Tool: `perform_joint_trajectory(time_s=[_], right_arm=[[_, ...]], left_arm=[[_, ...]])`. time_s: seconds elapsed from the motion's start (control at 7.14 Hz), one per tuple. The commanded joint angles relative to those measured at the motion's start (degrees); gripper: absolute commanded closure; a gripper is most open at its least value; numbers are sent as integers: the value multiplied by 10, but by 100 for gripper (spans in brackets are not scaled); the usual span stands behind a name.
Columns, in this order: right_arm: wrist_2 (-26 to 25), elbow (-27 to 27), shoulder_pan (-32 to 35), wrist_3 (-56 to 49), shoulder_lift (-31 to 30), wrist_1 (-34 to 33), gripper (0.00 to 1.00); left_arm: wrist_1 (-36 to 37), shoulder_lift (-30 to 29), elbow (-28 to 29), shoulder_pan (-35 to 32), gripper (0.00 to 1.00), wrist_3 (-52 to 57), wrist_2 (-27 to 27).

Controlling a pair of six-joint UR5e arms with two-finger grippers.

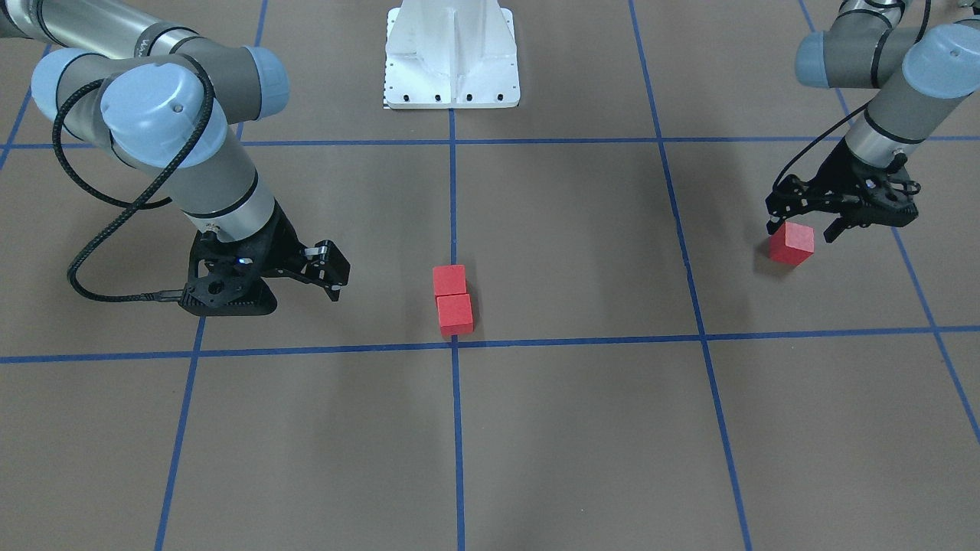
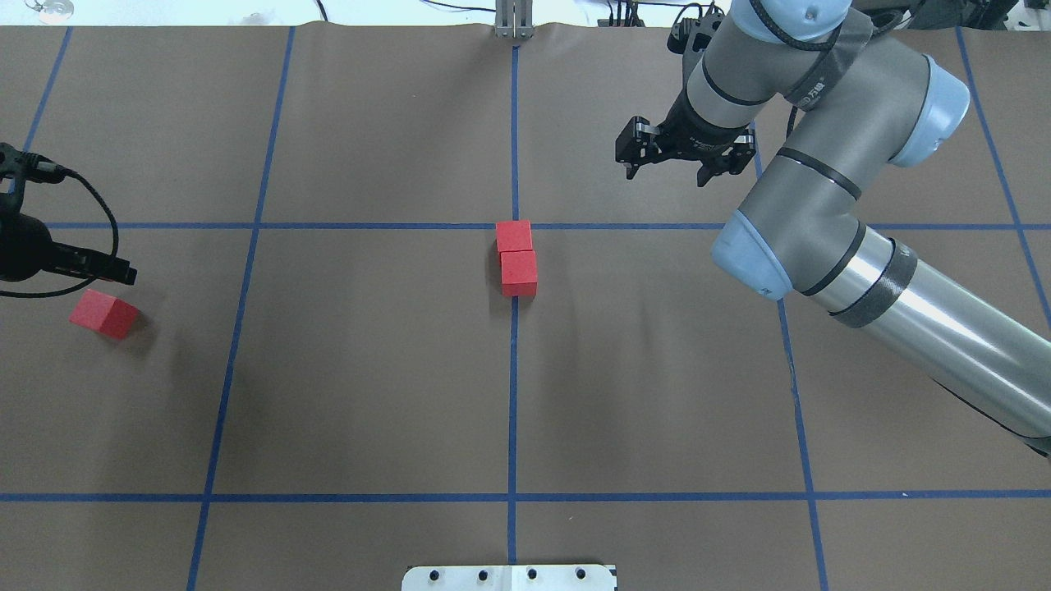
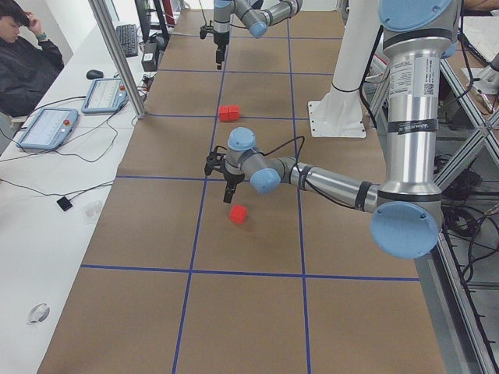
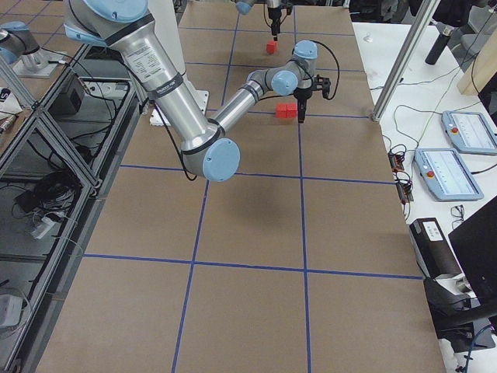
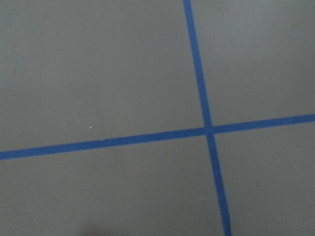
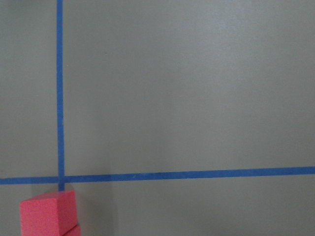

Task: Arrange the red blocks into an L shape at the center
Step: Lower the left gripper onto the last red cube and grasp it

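The third red block (image 1: 792, 243) lies just beneath the left gripper (image 1: 804, 228), fingers spread and empty; the two red blocks (image 1: 454, 312) sit touching beside the center cross (image 1: 454, 346), nearer the right gripper (image 2: 667, 171), also spread empty

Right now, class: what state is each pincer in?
Left pincer: open, holding nothing.
Right pincer: open, holding nothing.

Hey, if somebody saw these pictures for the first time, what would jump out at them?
Two red blocks sit touching in a short row by the center cross. The third red block lies far off on the robot's left, with the open left gripper close by, not gripping it. The right gripper hangs open on the pair's other side.
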Motion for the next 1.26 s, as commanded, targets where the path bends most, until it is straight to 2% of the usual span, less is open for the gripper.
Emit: perform_joint_trajectory(time_s=[0.0, 0.28, 1.12], right_arm=[[-1, 1, 1, -11, -22, 3, 1], [0, 1, 1, -11, -46, 39, 1], [-1, 1, -1, -10, -42, 41, 1]], left_arm=[[-34, 24, 15, 0, 0, 22, 0], [-33, 20, 22, 6, 0, 23, 8], [-35, 3, 62, 12, 0, 20, 7]])
